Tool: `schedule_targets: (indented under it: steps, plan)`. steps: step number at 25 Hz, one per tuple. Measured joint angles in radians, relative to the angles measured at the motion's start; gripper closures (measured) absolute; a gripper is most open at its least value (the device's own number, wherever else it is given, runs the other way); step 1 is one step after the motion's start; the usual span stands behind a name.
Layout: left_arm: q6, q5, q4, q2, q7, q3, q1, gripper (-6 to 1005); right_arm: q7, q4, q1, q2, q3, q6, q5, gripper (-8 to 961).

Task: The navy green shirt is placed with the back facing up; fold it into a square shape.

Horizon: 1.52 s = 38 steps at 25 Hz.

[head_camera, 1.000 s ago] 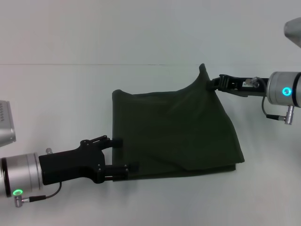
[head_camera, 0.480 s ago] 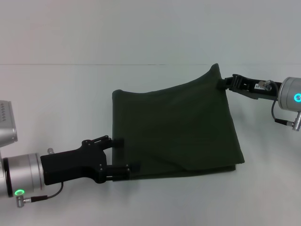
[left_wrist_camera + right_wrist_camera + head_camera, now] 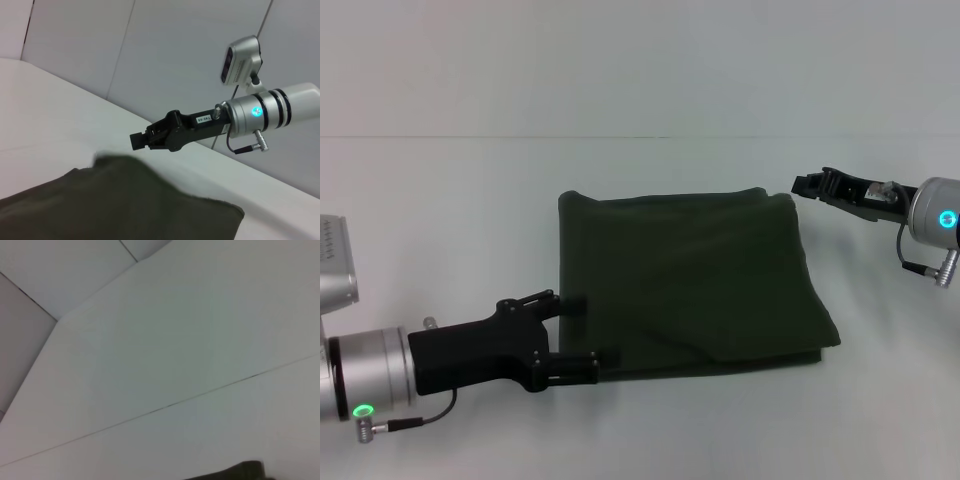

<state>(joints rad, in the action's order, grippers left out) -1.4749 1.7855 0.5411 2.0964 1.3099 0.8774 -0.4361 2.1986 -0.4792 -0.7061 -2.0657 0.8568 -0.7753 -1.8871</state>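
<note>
Navy green shirt (image 3: 695,285) lies folded, square-ish, mid-table (image 3: 470,200). Left claw (image 3: 582,330) at eight o'clock, fingers spread along its near-left edge, tips blending into cloth. Right claw (image 3: 803,185), two o'clock, grips nothing; it's nearly shut.

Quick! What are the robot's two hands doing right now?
Left gripper: open, its fingers at the navy green shirt's near-left edge.
Right gripper: off the shirt, holding nothing, beside its far-right corner.
</note>
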Motion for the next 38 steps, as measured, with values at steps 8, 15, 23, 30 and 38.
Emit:
schedule_targets:
  steps: [8,15,23,30,38]
  plan:
    - [-0.006,-0.004,-0.001,0.006,0.009,-0.005,0.002,61,-0.132,-0.004,0.046,-0.009,-0.069,-0.047,0.068,673]
    - [-0.011,-0.006,-0.001,-0.002,0.089,-0.009,0.004,61,-0.503,-0.011,0.164,0.021,-0.125,-0.421,0.194,438]
    - [-0.075,0.016,0.004,-0.053,0.124,-0.008,0.011,62,-0.895,-0.035,0.281,0.03,-0.12,-0.694,0.104,257]
    - [-0.078,0.04,0.008,-0.051,0.113,-0.009,0.034,61,-1.066,-0.026,0.329,-0.012,-0.12,-0.638,0.055,106]
    - [-0.083,0.051,0.008,-0.048,0.112,-0.011,0.053,61,-1.105,-0.016,0.338,-0.02,-0.122,-0.573,-0.005,4]
